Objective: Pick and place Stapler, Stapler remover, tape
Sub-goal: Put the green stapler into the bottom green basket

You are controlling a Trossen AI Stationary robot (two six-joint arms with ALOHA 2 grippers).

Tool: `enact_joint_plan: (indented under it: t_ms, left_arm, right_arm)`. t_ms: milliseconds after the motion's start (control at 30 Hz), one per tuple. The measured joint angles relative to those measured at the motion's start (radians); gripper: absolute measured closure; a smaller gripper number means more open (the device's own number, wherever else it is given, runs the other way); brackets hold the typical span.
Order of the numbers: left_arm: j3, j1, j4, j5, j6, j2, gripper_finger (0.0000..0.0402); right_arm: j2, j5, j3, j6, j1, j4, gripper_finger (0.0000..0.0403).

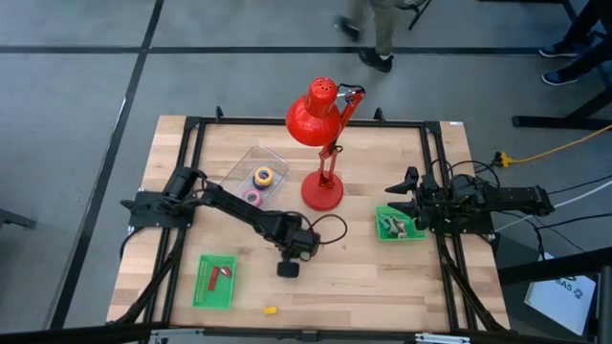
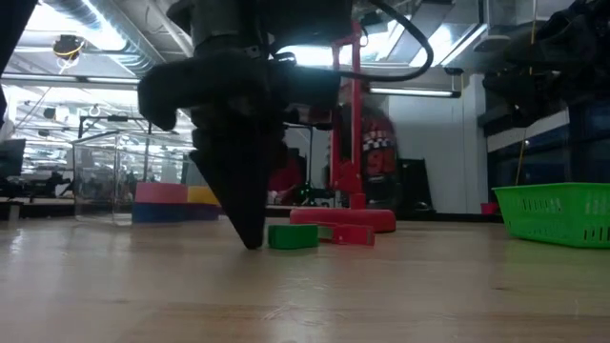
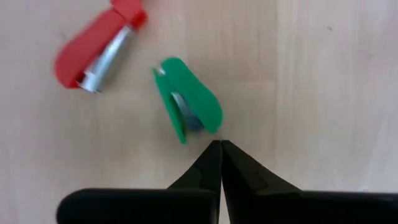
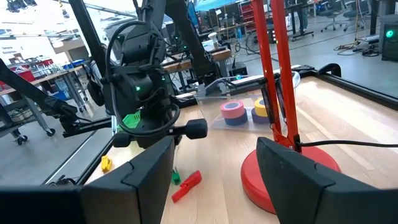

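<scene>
L tool (image 3: 221,144) pinched empty, tip on surface (image 3: 323,81) beside green staple remover (image 3: 186,102) | red stapler (image 3: 99,46) nearby, both unplaced | tape rolls (image 1: 258,186) by clear box | my R tool (image 4: 214,165) wide, parked over green basket (image 1: 382,232)

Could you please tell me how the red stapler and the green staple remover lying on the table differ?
The red stapler with its silver metal magazine is long and slim; the green plastic staple remover is shorter and broader. The shut left gripper has its tips right by the remover, while the stapler lies farther off. Both lie free on the bare wooden table.
</scene>
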Motion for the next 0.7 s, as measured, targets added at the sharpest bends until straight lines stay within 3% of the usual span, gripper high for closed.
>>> enact_joint_plan:
  t_ms: [133,433,600,700]
  left_arm:
    - [0.000,-0.007,-0.026,0.055,-0.027,-0.003,0.0400]
    - [-0.004,-0.005,-0.017,0.044,-0.129,-0.074,0.0397]
    - [-0.003,0.032,-0.005,-0.029,-0.183,-0.116,0.0363]
    - [-0.002,0.053,0.028,-0.020,-0.245,-0.117,0.0325]
  right_arm:
    - [0.000,0.000,0.000,0.000,0.000,0.000,0.0171]
    - [0.000,0.000,0.000,0.000,0.000,0.000,0.0171]
    - [0.000,0.000,0.000,0.000,0.000,0.000,0.0171]
    - [0.000,0.000,0.000,0.000,0.000,0.000,0.0171]
